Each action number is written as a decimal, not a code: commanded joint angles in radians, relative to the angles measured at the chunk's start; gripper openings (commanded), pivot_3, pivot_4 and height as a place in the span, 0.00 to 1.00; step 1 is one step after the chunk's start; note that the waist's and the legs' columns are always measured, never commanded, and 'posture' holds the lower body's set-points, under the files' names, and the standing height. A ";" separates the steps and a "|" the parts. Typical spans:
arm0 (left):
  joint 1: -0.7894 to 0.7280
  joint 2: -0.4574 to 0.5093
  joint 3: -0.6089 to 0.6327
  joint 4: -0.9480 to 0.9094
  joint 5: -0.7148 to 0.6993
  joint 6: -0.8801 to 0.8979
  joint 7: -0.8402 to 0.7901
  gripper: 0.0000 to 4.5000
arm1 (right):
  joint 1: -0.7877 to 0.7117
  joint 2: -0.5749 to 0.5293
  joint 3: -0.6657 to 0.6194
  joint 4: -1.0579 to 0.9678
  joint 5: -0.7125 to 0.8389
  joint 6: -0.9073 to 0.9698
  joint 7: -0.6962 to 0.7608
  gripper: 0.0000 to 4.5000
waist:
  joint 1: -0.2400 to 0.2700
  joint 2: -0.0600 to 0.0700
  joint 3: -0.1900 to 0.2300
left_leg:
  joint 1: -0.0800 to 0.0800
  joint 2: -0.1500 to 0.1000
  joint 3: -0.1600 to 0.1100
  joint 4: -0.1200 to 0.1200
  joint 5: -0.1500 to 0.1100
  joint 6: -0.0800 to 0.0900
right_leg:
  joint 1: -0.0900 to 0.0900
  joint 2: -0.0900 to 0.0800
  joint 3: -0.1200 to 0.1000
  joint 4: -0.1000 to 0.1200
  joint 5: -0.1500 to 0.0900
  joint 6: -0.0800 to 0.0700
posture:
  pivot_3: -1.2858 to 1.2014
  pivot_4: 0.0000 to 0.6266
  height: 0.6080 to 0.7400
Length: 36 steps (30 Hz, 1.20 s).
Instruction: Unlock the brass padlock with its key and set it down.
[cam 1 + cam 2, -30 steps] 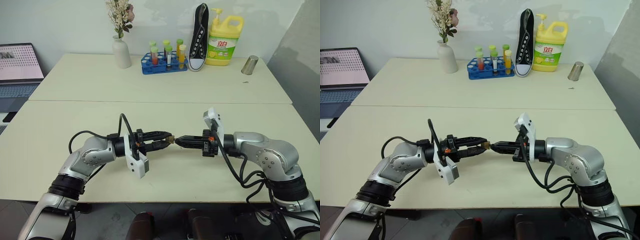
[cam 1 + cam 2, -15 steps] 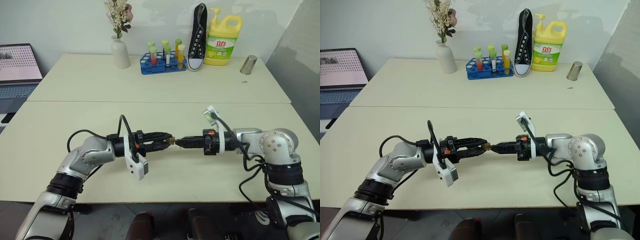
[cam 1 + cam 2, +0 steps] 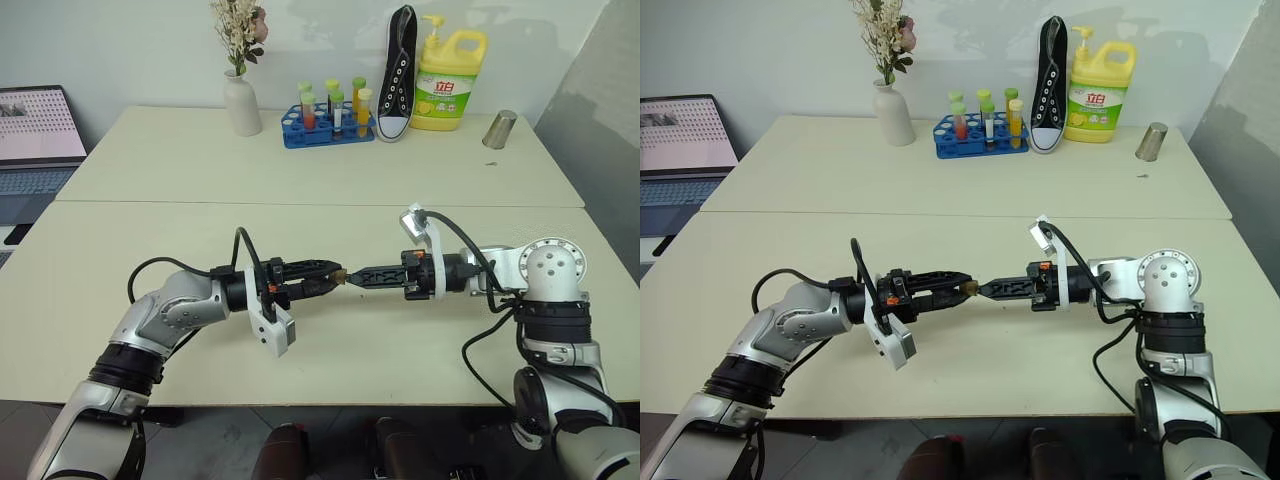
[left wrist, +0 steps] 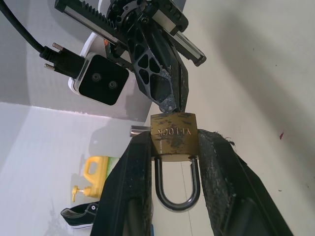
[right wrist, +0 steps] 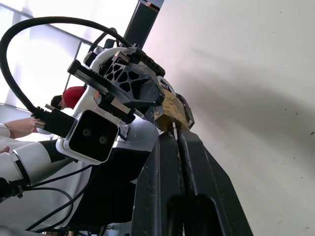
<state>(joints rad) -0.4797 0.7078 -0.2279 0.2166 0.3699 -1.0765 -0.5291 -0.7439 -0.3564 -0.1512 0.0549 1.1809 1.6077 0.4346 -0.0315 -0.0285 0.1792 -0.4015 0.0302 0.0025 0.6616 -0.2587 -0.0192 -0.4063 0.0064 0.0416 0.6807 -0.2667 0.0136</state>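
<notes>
Key-turning step of the unlocking task, both arms raised above the near table [image 3: 330, 360]. The brass padlock [image 4: 174, 136] is held clear of the tabletop, clamped across its body by the two fingers [image 4: 132, 182] of the left gripper [image 3: 335, 278], with its silver shackle lying back between those fingers and seated in the body at both legs, so the lock reads as not yet open. The right gripper [image 3: 356, 277] meets the padlock tip to tip from the opposite side; its fingers [image 5: 170, 187] are pressed together, and their tips touch the keyway face of the padlock. A key would sit between them, but it is too small and too hidden to make out, so its presence is inferred from the pose rather than seen. The step in hand is judged to be the rotation of the key in the cylinder. The next move calls for the right gripper to open and let go of the key while the left gripper keeps its clamp firm and motionless, so that the body does not shift; once the shackle springs free, the padlock can be lowered to the bare table directly beneath it. Well beyond the padlock, on the far table, stand a vase [image 3: 241, 104], a rack of tubes [image 3: 328, 118], a shoe [image 3: 397, 72], a yellow bottle [image 3: 449, 80] and a metal cup [image 3: 499, 129], none involved.
</notes>
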 commanded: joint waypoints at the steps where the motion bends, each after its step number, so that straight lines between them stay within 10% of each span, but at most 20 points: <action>1: 0.008 0.002 -0.027 -0.031 0.004 -0.026 0.003 0.21 | -0.024 0.012 -0.013 -0.083 0.010 -0.028 0.014 0.00 | 0.000 0.000 0.000 | 0.000 0.000 0.000 0.000 0.000 0.000 | 0.000 0.000 0.000 0.000 0.000 0.000 | 0.52 0.24 1.00; 6: 0.007 0.002 -0.030 -0.028 -0.004 -0.011 0.006 0.21 | 0.017 0.012 -0.003 -0.158 -0.034 -0.084 0.017 0.13 | 0.000 0.000 0.000 | 0.000 0.000 0.000 0.000 0.000 0.000 | 0.000 0.000 0.000 0.000 0.000 0.000 | 0.52 0.24 1.00; 14: 0.009 0.001 -0.039 -0.020 -0.047 0.019 0.002 0.21 | 0.149 -0.146 0.160 -0.394 -0.203 -0.343 0.199 0.71 | 0.001 0.000 0.000 | -0.001 0.000 0.000 0.000 0.000 0.000 | 0.000 0.000 0.000 0.000 0.000 0.000 | 0.52 0.24 1.00; 31: -0.022 -0.023 -0.042 0.004 -0.045 0.013 0.008 0.21 | 0.213 -0.118 0.275 -0.425 -0.380 -0.594 0.264 0.71 | 0.001 0.000 0.000 | 0.000 0.000 0.000 0.000 0.000 0.000 | 0.000 0.001 0.000 0.000 0.000 0.000 | 0.52 0.24 1.00; 36: -0.017 -0.026 -0.039 0.003 -0.045 0.014 0.009 0.21 | 0.206 -0.118 0.281 -0.414 -0.379 -0.593 0.281 0.42 | 0.001 0.000 0.000 | 0.000 0.000 0.000 0.000 0.000 0.000 | 0.000 0.001 0.000 0.000 0.000 0.000 | 0.52 0.24 1.00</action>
<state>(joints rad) -0.4849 0.6836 -0.2724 0.2334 0.3504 -1.0541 -0.5345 -0.5277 -0.4728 0.1393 -0.3474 0.7986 1.0312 0.6974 -0.0301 -0.0284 0.1793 -0.4015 0.0302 0.0025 0.6617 -0.2587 -0.0193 -0.4067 0.0070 0.0413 0.6804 -0.2668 0.0139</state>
